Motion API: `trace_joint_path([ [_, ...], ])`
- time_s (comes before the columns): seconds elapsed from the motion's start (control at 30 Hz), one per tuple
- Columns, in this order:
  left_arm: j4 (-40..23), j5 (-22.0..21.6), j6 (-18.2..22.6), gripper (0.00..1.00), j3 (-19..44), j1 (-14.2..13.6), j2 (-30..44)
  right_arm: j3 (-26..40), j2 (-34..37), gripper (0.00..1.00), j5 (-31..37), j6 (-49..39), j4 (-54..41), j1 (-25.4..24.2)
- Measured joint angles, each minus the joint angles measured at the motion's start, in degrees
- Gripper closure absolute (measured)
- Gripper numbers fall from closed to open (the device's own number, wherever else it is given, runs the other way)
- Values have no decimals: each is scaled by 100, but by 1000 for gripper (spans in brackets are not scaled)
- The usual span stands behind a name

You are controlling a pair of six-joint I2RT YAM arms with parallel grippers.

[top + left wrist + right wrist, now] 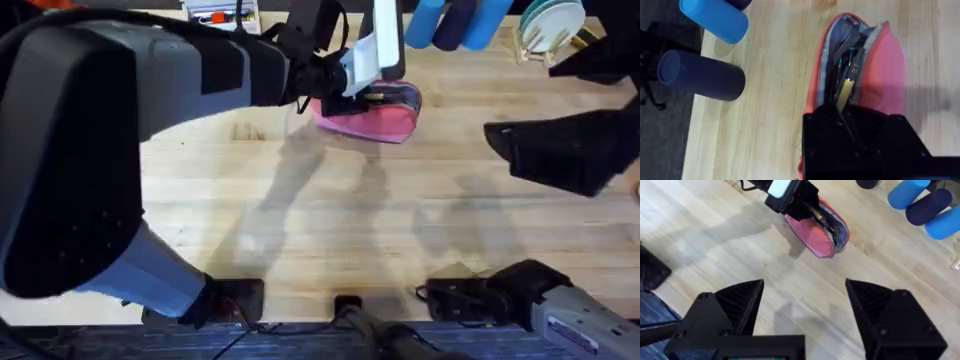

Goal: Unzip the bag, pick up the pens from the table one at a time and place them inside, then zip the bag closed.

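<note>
The pink bag (372, 120) lies at the far middle of the table (300, 220), its zipper open and mouth gaping (840, 45). My left gripper (365, 95) reaches across to the bag's mouth and is shut on the yellow-tan pen (845, 92), whose front end is inside the opening. A dark slim shape (839, 59) lies beside it in the bag; I cannot tell whether it is the black pen. The right wrist view shows the left gripper (807, 207) at the bag (815, 237). My right gripper (804, 283) hovers open and empty over bare wood at the right (510, 145).
Blue and navy cylinders (460, 20) lie behind the bag near the table's far edge (715, 20). A rack of plates (550, 25) stands at the far right. Bare wood stretches across the middle and front.
</note>
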Motion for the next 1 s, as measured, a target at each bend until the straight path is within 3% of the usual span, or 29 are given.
trace_joint_path([
  [0.17,5,-139,132,956,0,0,0,0,1,3,0,0,0,0],
  [0.3,7,-228,174,816,0,0,0,0,1,3,0,0,1,0],
  [0.47,43,-312,211,92,6,11,0,0,1,3,0,0,-1,0],
  [0.5,55,-344,211,29,13,26,0,0,1,3,0,0,-1,0],
  [0.7,45,-372,132,8,74,61,0,0,1,4,0,0,-1,0],
  [0.83,-9,-370,-313,8,217,148,0,0,1,4,0,0,0,0],
  [1.0,-24,-176,-922,9,401,496,-53,0,1,3,0,0,1,0],
])
